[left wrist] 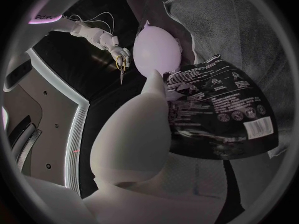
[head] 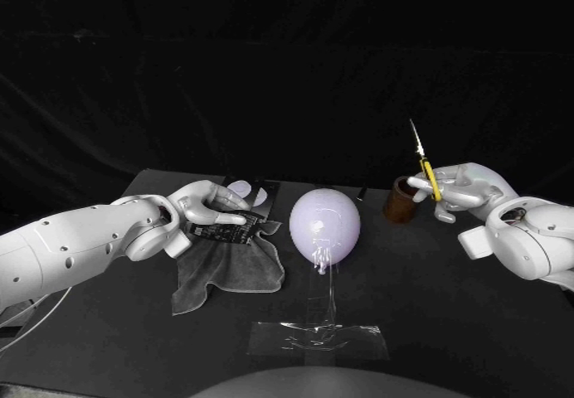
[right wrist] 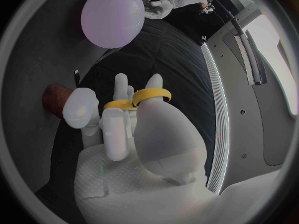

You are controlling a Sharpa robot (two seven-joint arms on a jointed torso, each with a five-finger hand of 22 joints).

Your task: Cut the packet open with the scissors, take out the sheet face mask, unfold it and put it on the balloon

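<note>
My left hand holds the black face-mask packet just left of the balloon, above a grey cloth. The left wrist view shows the packet with white print, gripped at its edge. The pale lilac balloon is held with clear tape at the table's middle; it also shows as the balloon and the balloon. My right hand holds the yellow-handled scissors upright, blades pointing up, to the right of the balloon. The yellow handle loops sit around the fingers.
A grey cloth lies on the black table under my left hand. A brown cup stands right of the balloon, beside my right hand. A dark card with white round shapes lies behind the packet.
</note>
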